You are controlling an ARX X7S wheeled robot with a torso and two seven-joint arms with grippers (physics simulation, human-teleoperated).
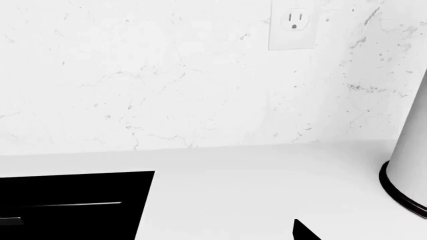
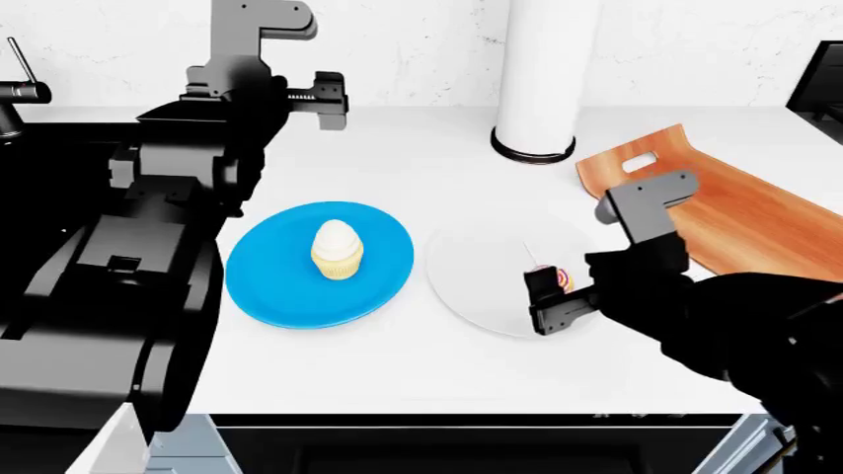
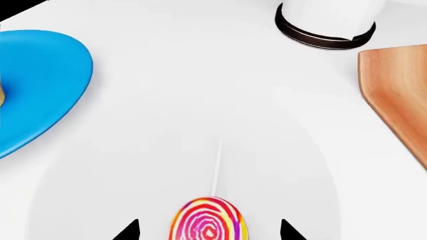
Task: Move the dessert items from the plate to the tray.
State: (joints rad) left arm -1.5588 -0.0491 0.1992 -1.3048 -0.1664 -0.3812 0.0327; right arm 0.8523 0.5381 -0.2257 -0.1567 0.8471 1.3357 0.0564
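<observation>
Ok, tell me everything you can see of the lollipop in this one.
The lollipop is a flat round disc with a pink, red and yellow swirl on a thin white stick. It lies flat on the white plate, stick pointing away from the right tool, toward the back of the counter. The tool's two dark fingertips sit on either side of the disc with visible gaps, so nothing grips it yet.

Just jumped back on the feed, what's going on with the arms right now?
The right gripper is down over the white plate, its fingers open on either side of the lollipop, which lies flat on the plate and isn't gripped yet. The cupcake stands untouched on the blue plate. The wooden tray, off to the robot's right, shows nothing on the part in view. The left arm is raised over the counter, away from both plates; whether its gripper is open can't be told.
</observation>
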